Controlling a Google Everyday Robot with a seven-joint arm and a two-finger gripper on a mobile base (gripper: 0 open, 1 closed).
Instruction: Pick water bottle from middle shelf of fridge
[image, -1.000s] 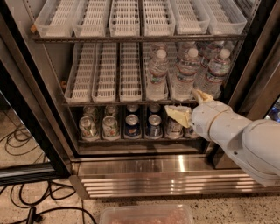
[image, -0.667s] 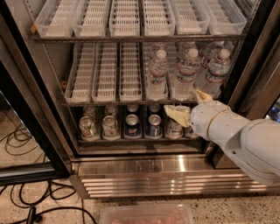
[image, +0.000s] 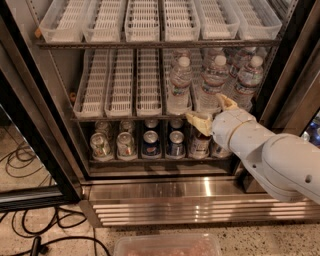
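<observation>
The fridge stands open. Its middle shelf holds white slotted lane trays. On the right of that shelf stand three clear water bottles with white caps, at the left, middle and right, with more behind them. My gripper is at the shelf's front edge, just below and in front of the middle bottle. Its tan fingers are spread open and hold nothing. The white arm reaches in from the lower right.
The top shelf holds empty white trays. Several soda cans stand on the bottom rack. The black door frame is at the left. Cables lie on the floor, and a plastic tub sits in front of the grille.
My gripper has moved slightly toward the middle shelf's front edge. It stays open. The bottles have not moved.
</observation>
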